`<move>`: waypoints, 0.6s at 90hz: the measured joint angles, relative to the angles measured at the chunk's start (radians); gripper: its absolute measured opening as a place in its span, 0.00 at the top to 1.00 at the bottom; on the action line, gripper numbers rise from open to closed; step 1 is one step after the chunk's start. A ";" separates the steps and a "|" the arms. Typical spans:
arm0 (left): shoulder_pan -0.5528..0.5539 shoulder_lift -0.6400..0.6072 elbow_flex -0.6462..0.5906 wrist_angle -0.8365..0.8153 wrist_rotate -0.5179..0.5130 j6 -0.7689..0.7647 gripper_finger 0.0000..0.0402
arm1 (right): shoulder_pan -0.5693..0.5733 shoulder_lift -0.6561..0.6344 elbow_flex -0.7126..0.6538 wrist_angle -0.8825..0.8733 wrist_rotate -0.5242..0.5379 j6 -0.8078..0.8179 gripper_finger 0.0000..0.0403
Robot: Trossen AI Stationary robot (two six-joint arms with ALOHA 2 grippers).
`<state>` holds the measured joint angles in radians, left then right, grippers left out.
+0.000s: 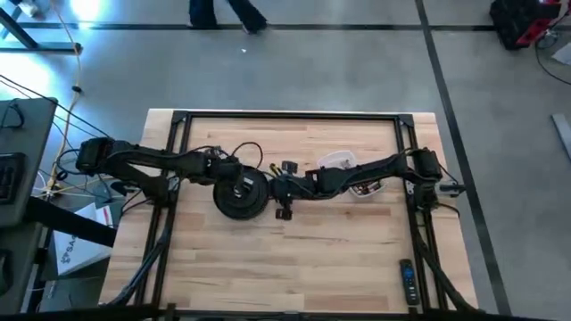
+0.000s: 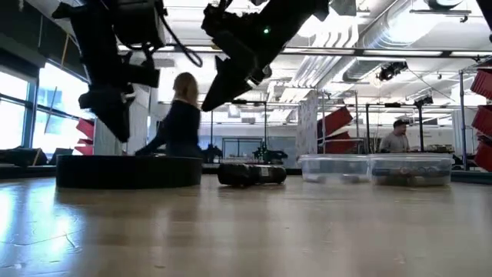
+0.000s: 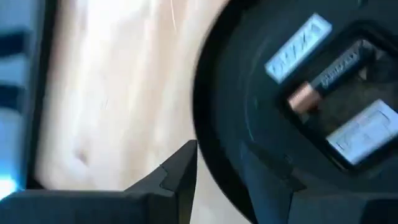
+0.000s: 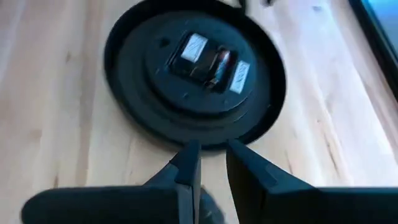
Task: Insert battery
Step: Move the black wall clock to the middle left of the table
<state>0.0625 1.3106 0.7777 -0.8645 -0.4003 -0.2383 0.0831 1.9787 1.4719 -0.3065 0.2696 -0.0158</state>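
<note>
Bright ceiling lights glare in the low view's upper centre, while both wrist views are motion-blurred.

Some lettering can be partly read.

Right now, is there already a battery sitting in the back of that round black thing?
Yes: the left wrist view shows a battery lying in the compartment at the back of the disc.
</note>
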 joint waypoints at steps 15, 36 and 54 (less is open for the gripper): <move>0.030 0.000 -0.067 -0.022 0.110 -0.135 0.73 | -0.013 0.046 0.000 0.065 -0.046 0.009 0.89; 0.023 0.000 -0.121 -0.020 0.202 -0.204 0.73 | -0.015 0.078 0.000 0.179 -0.066 -0.010 0.89; -0.020 -0.003 -0.144 0.037 0.235 -0.250 0.73 | -0.034 0.118 0.000 0.248 -0.092 -0.014 0.89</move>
<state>0.0423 1.3079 0.6337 -0.8278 -0.1655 -0.4887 0.0495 2.0971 1.4715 -0.0589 0.1776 -0.0303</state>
